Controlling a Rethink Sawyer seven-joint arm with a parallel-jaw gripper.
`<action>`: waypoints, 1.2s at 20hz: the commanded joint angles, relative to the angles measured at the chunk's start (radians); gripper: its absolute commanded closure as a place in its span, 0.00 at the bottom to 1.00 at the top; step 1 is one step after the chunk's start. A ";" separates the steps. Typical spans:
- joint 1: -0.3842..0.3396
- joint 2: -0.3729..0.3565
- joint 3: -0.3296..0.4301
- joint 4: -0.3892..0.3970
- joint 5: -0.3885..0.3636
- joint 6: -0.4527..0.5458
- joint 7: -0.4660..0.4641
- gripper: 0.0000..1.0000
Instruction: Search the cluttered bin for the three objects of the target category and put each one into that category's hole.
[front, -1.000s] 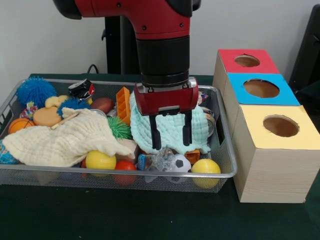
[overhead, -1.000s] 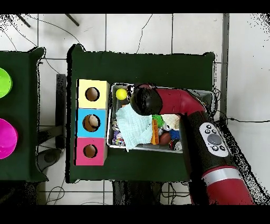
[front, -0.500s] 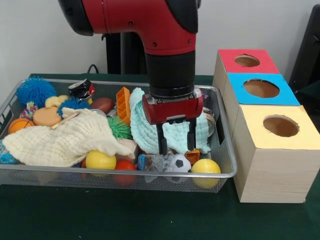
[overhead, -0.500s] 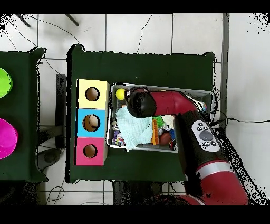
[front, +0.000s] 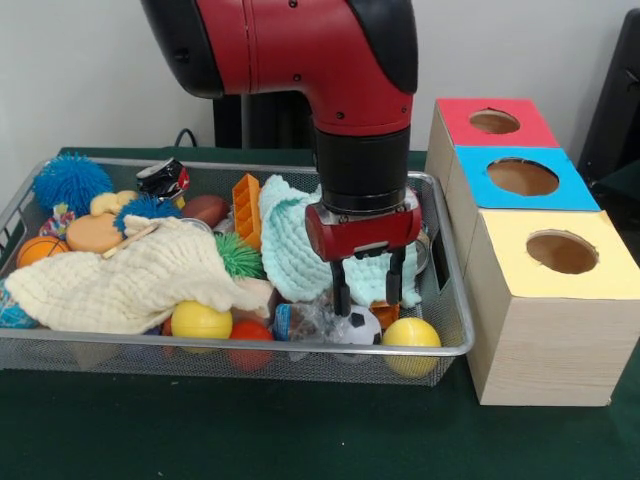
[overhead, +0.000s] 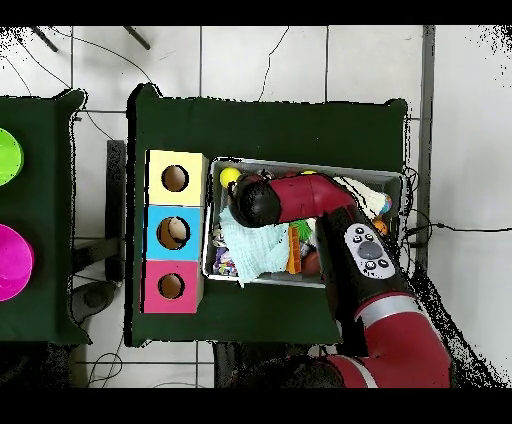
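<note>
**Inspector A:** Front view: the gripper (front: 370, 295) hangs in the wire bin (front: 452, 330), low at the bin's front right corner. Its two black fingers (front: 342, 297) stand apart with a moderate gap and nothing between them. The tips are just above a small soccer ball (front: 358, 325).

**Inspector B:** Surrounding items?

**Inspector A:** A mint cloth (front: 290, 245) lies directly behind the gripper. A yellow ball (front: 411, 333) sits against the front right rim. A second yellow ball (front: 200, 320) and a red ball (front: 250, 331) lie along the front edge. A cream cloth (front: 130, 280) covers the left half. A blue spiky ball (front: 70, 181) is at the back left corner, and a green spiky ball (front: 238, 255) is near the middle.

**Inspector B:** The holes?

**Inspector A:** Three boxes stand beside the bin's right edge: red box (front: 495, 122) at the back, blue box (front: 522, 178) in the middle, yellow box (front: 560, 255) at the front. Each has one round hole on top.

**Inspector B:** Any labels or writing?

**Inspector A:** None legible on any item or box. Overhead view: the arm (overhead: 310, 198) crosses the bin and hides the gripper.
</note>
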 joint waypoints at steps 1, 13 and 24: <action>0.006 0.056 -0.030 -0.045 -0.102 0.168 -0.154 0.00; -0.027 -0.031 -0.003 -0.025 -0.077 0.257 -0.179 0.00; -0.040 -0.058 0.016 -0.002 -0.097 0.285 -0.196 0.00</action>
